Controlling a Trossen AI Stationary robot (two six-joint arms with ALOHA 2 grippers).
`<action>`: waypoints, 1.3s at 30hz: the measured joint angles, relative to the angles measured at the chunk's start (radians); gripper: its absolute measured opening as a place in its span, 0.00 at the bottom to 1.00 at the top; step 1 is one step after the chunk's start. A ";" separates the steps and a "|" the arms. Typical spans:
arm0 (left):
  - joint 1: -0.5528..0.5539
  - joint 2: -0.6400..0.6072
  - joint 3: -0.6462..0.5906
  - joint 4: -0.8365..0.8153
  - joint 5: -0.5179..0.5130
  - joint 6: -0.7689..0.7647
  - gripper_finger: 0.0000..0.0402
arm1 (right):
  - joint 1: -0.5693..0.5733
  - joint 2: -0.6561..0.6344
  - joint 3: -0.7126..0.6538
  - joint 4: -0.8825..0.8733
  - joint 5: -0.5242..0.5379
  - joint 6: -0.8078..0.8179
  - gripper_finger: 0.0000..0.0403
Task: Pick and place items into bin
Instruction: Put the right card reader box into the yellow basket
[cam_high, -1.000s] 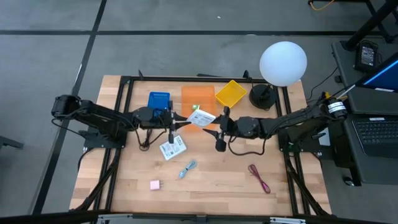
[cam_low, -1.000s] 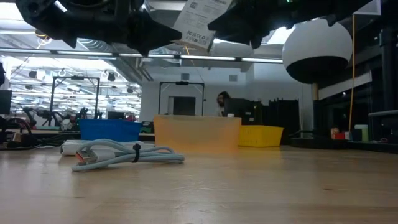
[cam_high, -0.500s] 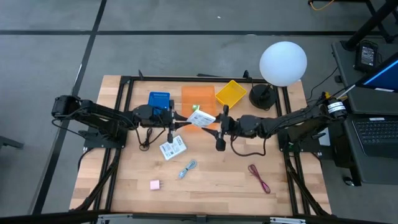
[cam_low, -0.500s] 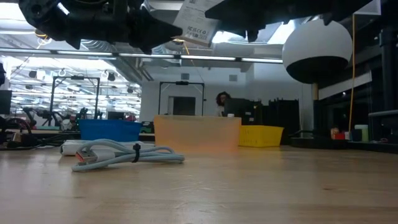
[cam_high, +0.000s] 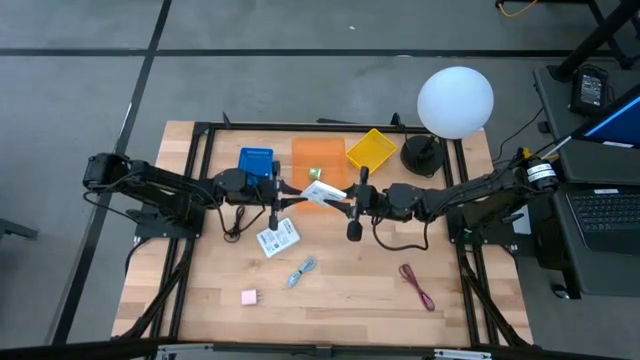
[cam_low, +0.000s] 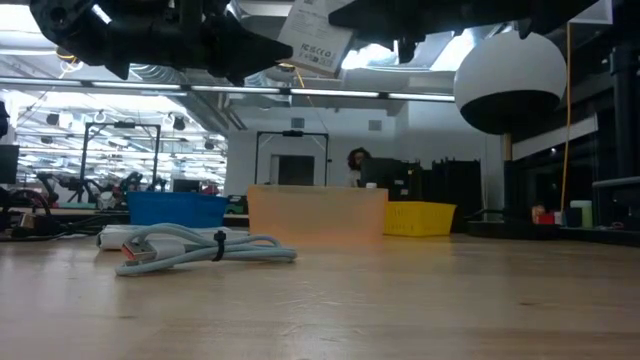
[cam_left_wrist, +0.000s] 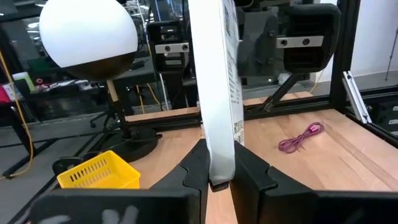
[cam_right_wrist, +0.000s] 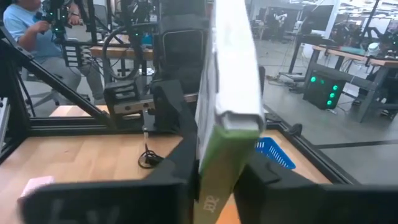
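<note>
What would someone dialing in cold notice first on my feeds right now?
Probably the white printed packet held in mid-air above the table's middle, near the orange bin, with the left end effector and the right end effector each clamped on an end of it. Next, the big white globe lamp at the far right corner. Below, a second packet, a grey cord, a pink cube and a dark-red cord lie on the wood.
</note>
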 joint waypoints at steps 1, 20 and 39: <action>0.000 0.000 0.000 0.000 -0.001 0.002 0.10 | 0.000 0.000 0.000 0.000 0.003 0.000 0.11; 0.001 -0.262 0.000 -0.320 -0.067 -0.003 0.24 | -0.061 0.000 -0.002 -0.024 0.021 -0.004 0.04; 0.000 -0.447 0.000 -0.642 -0.118 -0.006 0.19 | -0.227 0.000 -0.002 -0.350 0.334 0.343 0.04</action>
